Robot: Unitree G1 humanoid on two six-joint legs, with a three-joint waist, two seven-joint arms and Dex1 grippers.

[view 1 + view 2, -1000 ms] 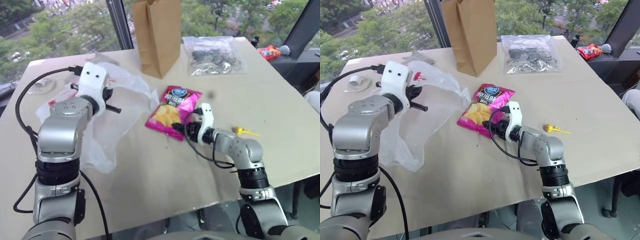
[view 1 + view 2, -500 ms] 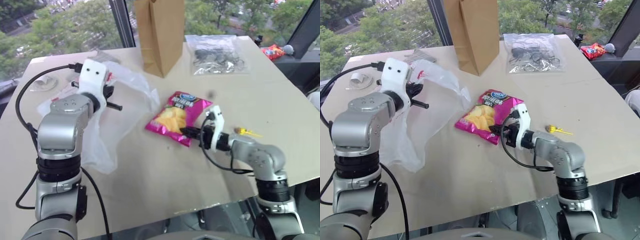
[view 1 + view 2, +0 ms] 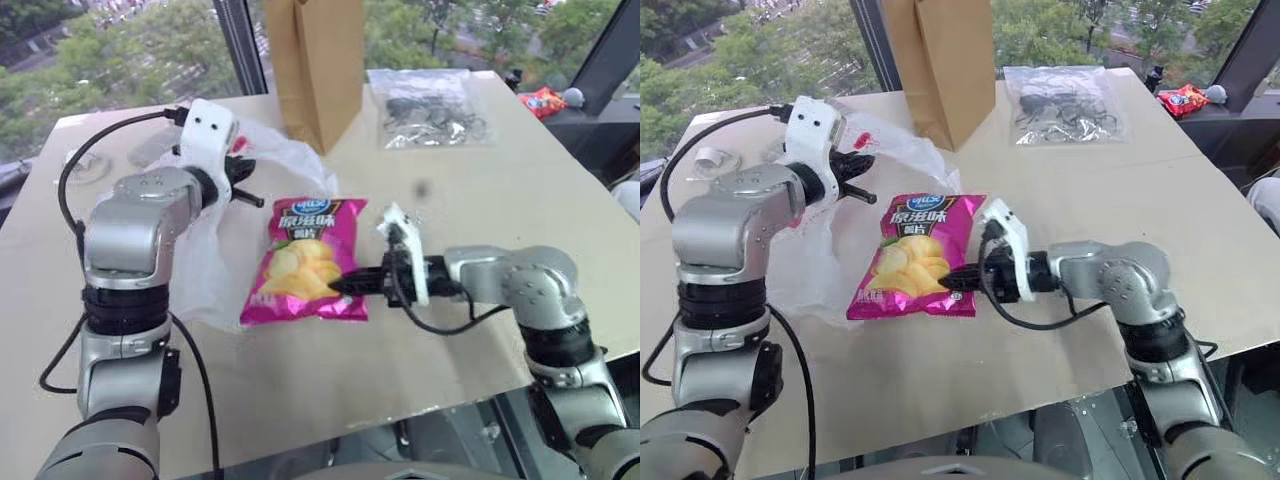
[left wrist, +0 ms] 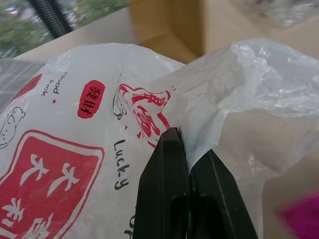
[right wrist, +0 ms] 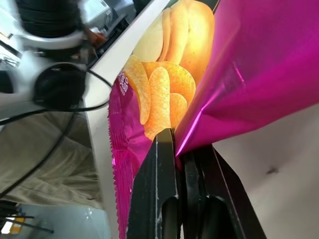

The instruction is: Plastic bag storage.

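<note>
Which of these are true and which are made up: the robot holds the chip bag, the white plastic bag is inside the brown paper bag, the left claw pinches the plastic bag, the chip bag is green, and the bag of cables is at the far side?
1. The right gripper holds the chip bag. True: its fingers are shut on the bag's edge.
2. The plastic bag is inside the brown paper bag. False: it lies spread on the table beside the paper bag.
3. The left gripper pinches the plastic bag. True.
4. The chip bag is green. False: it is pink with yellow chips pictured.
5. The clear bag of cables lies at the table's far side. True.
</note>
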